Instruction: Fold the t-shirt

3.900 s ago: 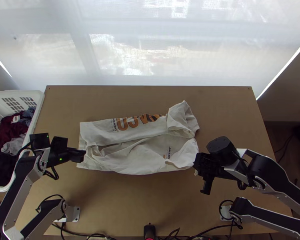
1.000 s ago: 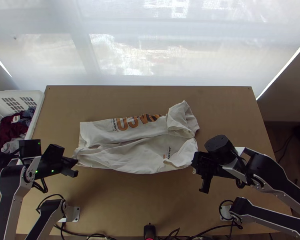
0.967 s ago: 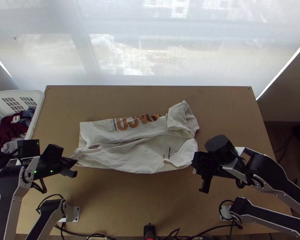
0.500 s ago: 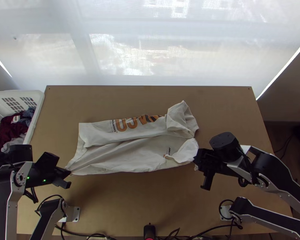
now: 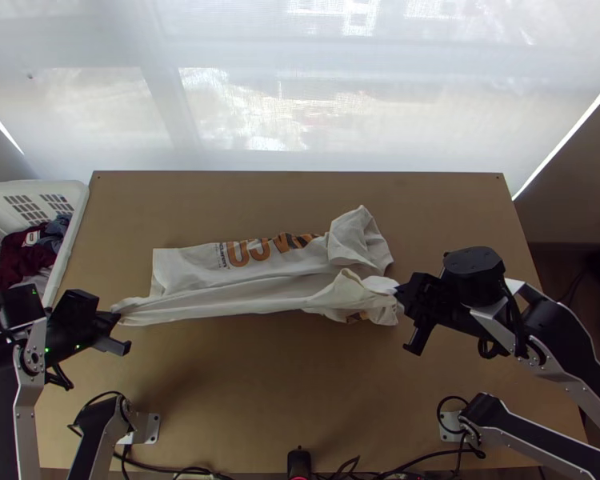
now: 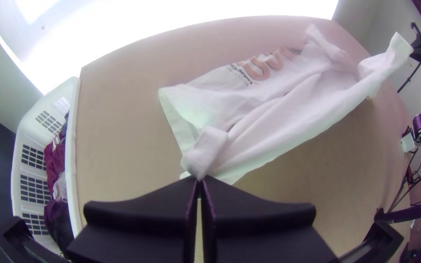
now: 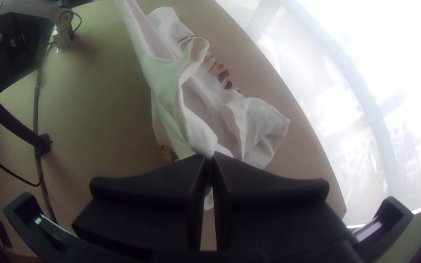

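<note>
The white t-shirt lies lengthwise across the table, orange lettering on its far part, its near part stretched taut and lifted between the grippers. My left gripper is at the shirt's left near corner; in the left wrist view that gripper is shut on a bunched bit of hem. At the near right end of the shirt is my right gripper. In the right wrist view the same gripper pinches white cloth between its closed fingers. A sleeve spreads loosely at the shirt's far right.
A white laundry basket with dark red, grey and black clothes stands against the table's left side. Cables run along the near edge of the wooden table, beside a small black device.
Both grippers have moved outward and, lately, up the picture, with the shirt held. Its near edge has been drawn taut and raised, and now sits closer to the lettered part.
</note>
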`<state>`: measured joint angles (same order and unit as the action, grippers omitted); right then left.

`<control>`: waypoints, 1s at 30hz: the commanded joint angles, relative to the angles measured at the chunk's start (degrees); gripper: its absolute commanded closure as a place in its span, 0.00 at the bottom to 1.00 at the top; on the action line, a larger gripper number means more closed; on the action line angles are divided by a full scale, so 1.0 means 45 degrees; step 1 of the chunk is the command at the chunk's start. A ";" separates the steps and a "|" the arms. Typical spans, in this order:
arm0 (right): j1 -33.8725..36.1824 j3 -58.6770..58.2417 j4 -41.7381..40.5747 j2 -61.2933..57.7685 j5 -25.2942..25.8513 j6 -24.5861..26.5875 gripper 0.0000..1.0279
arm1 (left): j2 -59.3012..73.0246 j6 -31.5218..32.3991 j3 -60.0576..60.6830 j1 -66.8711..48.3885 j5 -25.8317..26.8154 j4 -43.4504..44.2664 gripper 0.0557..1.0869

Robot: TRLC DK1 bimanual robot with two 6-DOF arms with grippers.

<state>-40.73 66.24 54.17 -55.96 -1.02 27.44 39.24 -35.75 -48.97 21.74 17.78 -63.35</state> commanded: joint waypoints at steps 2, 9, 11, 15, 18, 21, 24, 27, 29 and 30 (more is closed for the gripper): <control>0.0770 -0.0169 -0.1081 -0.0337 0.0011 0.0093 0.97 | 0.0830 0.1889 -0.0094 -0.1627 -0.0006 0.2750 0.97; 0.1434 -0.0091 -0.1941 -0.1196 -0.0028 0.0328 0.97 | 0.2197 0.2807 -0.0465 -0.3209 -0.0592 0.4469 0.97; 0.1747 -0.0012 -0.2195 -0.1509 -0.0106 0.0464 0.97 | 0.2568 0.2885 -0.0583 -0.3424 -0.0748 0.4860 0.97; 0.2235 0.0378 -0.2702 -0.2231 -0.0262 0.0582 0.97 | 0.3330 0.3178 -0.0856 -0.3463 -0.0787 0.5406 0.97; 0.2450 0.0691 -0.2956 -0.2739 -0.0380 0.0582 0.97 | 0.3760 0.3237 -0.0993 -0.3463 -0.0846 0.5778 0.97; 0.2489 0.0886 -0.3073 -0.3149 -0.0399 0.0582 0.97 | 0.4053 0.3393 -0.1129 -0.3463 -0.0865 0.6149 0.97; 0.2469 0.1159 -0.3093 -0.3462 -0.0380 0.0582 0.97 | 0.4306 0.3588 -0.1188 -0.3561 -0.0865 0.6500 0.97; 0.2450 0.1531 -0.3132 -0.3813 -0.0380 0.0582 0.97 | 0.4404 0.3862 -0.1208 -0.3776 -0.0865 0.6617 0.97; 0.2469 0.1706 -0.3249 -0.3970 -0.0380 0.0582 0.97 | 0.4521 0.3940 -0.1208 -0.3971 -0.0865 0.6656 0.97; 0.2489 0.1765 -0.3366 -0.4048 -0.0380 0.0543 0.97 | 0.4638 0.3940 -0.1227 -0.4049 -0.0885 0.6715 0.97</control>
<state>-29.98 71.57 40.45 -71.07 -2.63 30.06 57.71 -19.44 -53.98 5.43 13.89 -34.94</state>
